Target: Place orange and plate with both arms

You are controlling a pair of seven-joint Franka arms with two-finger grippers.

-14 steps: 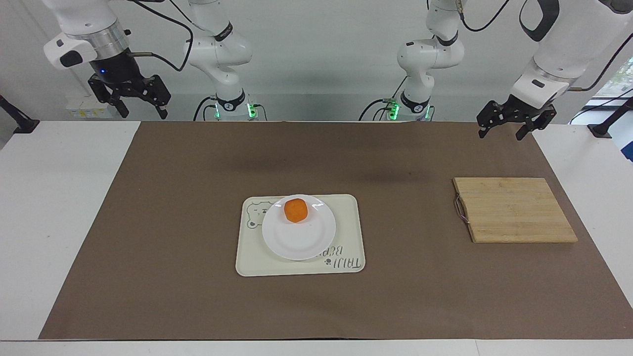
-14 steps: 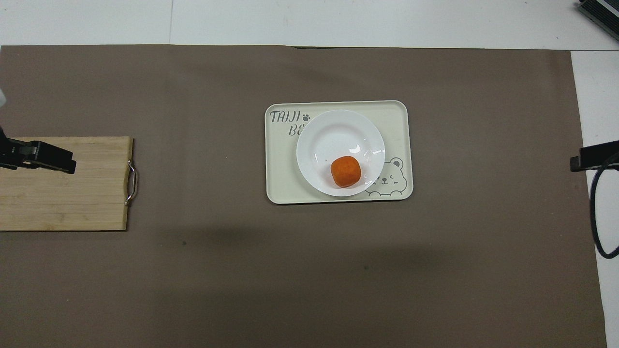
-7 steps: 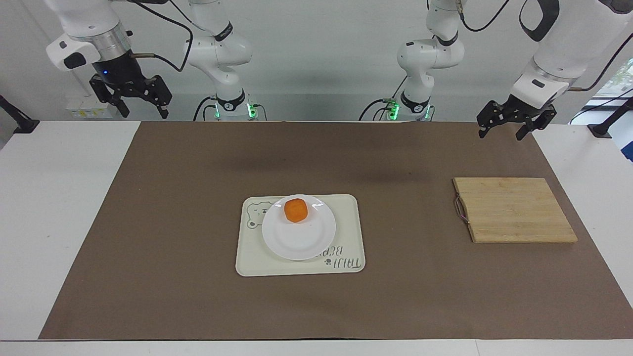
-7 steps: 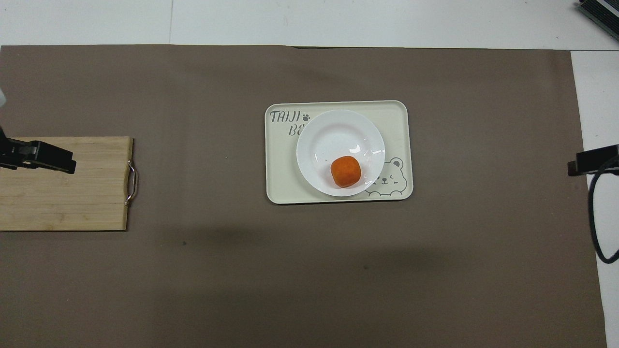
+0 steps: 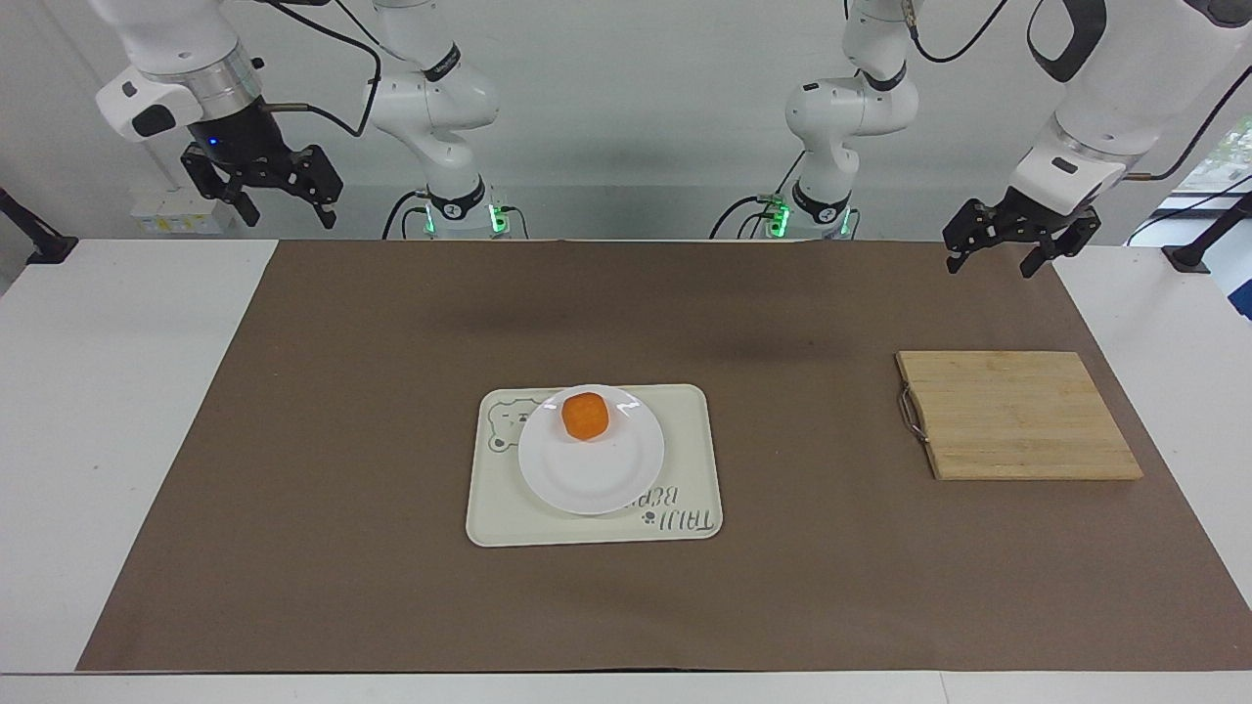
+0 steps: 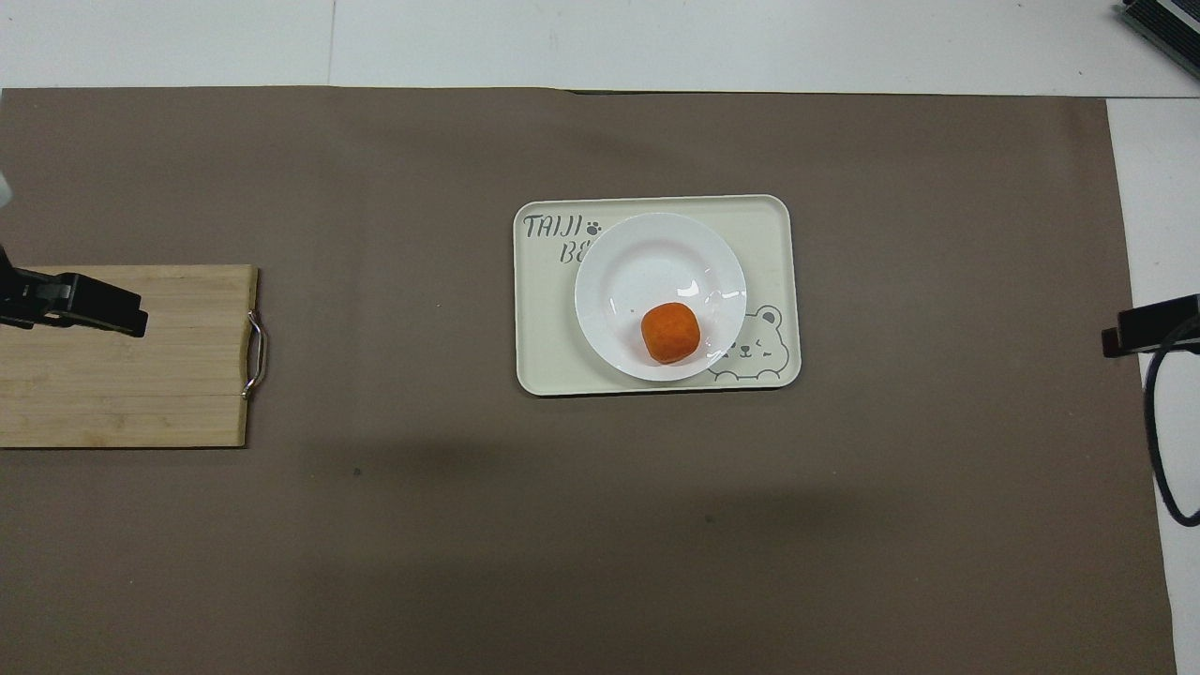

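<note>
We've got the bench (image 5: 137, 411), then the bear tray (image 5: 690, 469) mid-mat carrying the plate (image 5: 592, 474), orange (image 5: 585, 415) on its robot-side rim. Left gripper (image 5: 998, 252) and right gripper (image 5: 284, 207) hang empty, jaws wide.

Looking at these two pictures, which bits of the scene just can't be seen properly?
- Tray: the plate covers part of its lettering and bear drawing, both views.
- Plate: the orange hides the patch under it.
- Cutting board: overhead view's edge cuts it off.
- Left gripper and right gripper: only tips show overhead; edges hide the rest.
</note>
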